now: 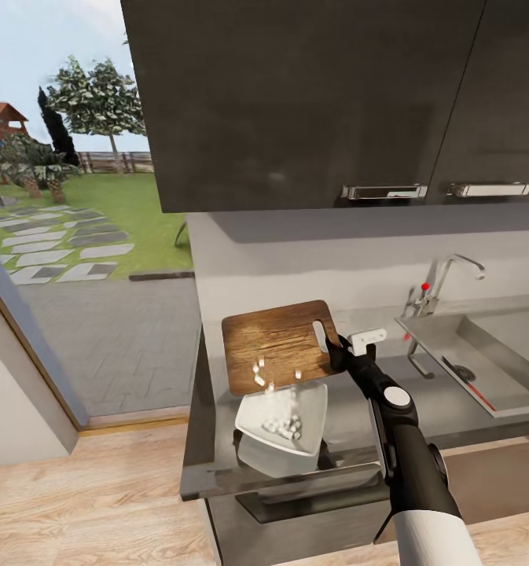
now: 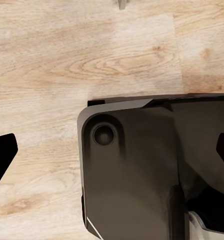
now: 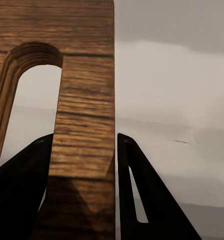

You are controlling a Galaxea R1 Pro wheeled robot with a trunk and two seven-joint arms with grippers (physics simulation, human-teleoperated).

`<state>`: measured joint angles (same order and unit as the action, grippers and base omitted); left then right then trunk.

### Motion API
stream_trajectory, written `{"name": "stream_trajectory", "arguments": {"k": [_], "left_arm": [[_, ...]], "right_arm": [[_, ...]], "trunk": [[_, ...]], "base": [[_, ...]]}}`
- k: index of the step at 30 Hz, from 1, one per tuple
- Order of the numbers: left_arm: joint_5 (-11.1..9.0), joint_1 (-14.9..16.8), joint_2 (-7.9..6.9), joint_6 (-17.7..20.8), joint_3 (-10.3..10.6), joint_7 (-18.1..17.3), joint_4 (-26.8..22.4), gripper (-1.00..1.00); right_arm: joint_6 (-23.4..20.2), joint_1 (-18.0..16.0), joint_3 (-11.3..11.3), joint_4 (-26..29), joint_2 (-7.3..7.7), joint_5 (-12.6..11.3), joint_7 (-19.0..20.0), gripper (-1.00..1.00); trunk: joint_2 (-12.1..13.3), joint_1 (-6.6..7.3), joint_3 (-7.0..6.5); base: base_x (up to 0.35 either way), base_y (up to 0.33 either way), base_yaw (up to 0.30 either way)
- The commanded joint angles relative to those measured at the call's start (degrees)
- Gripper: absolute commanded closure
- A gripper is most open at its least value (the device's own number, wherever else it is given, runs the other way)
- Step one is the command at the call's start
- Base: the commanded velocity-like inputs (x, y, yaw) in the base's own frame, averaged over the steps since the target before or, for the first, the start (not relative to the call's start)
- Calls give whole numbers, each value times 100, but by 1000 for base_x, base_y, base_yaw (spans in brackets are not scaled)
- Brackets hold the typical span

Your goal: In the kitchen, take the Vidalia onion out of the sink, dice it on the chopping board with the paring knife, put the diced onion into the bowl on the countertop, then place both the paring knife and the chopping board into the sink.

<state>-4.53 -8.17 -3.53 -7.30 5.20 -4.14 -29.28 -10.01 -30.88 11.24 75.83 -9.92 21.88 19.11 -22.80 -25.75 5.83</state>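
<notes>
My right gripper is shut on the handle-slot end of the chopping board, which it holds tilted over the bowl on the countertop. Diced onion lies in the bowl, and a few pieces are sliding off the board's lower edge. In the right wrist view, the board's strip beside the slot sits between the fingers of that gripper. A slim red-and-dark object that looks like the paring knife lies in the sink. My left gripper hangs open over the wooden floor.
Dark upper cabinets with metal handles hang over the counter. The chrome tap with a red knob stands behind the sink. The counter ends at the left by a large window onto a garden. My dark base is below the left gripper.
</notes>
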Motion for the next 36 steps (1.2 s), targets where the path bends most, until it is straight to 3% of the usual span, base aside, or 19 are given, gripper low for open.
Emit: {"name": "stream_trajectory", "arguments": {"k": [1, 36], "left_arm": [[-48, 0, -7, -8, 33, 1, -7, -100], [-48, 0, -7, -8, 33, 1, -7, -100]], "right_arm": [[-19, -6, 19, 11, -8, 45, 49, 100], [-19, -6, 19, 11, -8, 45, 56, 100]], "trunk": [[-12, -4, 11], [-12, -4, 11]], "base": [[0, 0, 0], [0, 0, 0]]}}
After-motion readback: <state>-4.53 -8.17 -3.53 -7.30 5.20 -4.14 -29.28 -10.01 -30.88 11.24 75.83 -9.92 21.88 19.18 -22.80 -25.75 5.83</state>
